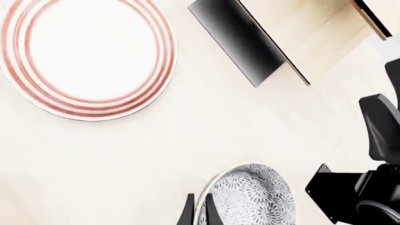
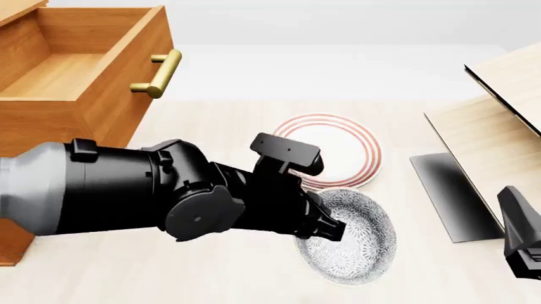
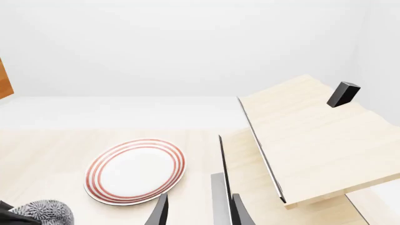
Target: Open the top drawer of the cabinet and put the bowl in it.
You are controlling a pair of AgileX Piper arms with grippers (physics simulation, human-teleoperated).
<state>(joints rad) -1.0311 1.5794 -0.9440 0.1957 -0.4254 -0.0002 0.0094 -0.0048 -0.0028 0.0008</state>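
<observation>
Front view: the top drawer of the cabinet is seen pulled out, its inside bare, the brass handle facing the table. The bowl is found on the pale table, just in front of the plate and well apart from the drawer, toward the right. The left gripper is set on the bowl's near-left rim; in the left wrist view two fingertips are seen straddling that rim, one outside, one inside, narrowly parted. Whether the rim is actually pinched cannot be told. The left arm is judged the nearer; the drawer lies up and to the left of the bowl. The right gripper is held by the light-wood structure, fingers apart, nothing between them. Plain white surroundings, with open room above the drawer.
</observation>
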